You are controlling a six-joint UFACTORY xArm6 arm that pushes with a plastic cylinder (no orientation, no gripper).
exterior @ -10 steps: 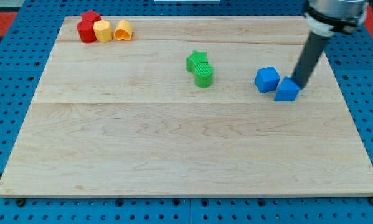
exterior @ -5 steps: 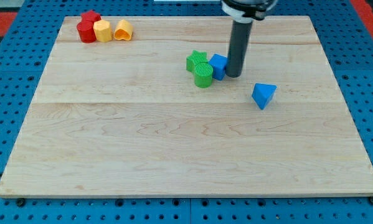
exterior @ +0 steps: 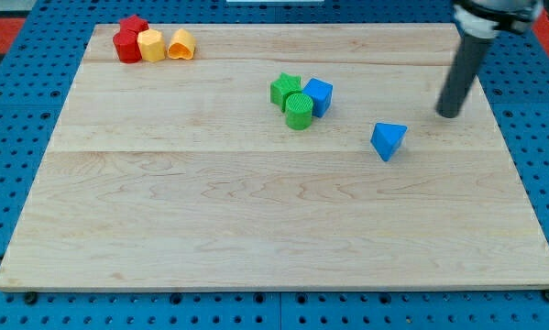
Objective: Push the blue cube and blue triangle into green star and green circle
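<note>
Blue triangle (exterior: 388, 140) apex pointing down-left, alone; blue cube (exterior: 318, 96) touching green circle (exterior: 299, 110); my tip (exterior: 449, 115) upper-right; no claw fitted.

Single view only. Looks down at slant from above board's (exterior: 256, 211) near edge, facing far edge. Whole board in frame, moderately close.

At the view's top left I see two red blocks (exterior: 126, 41), a yellow block (exterior: 150, 45) and an orange block (exterior: 181, 44) clustered on the wooden board (exterior: 256, 220).
</note>
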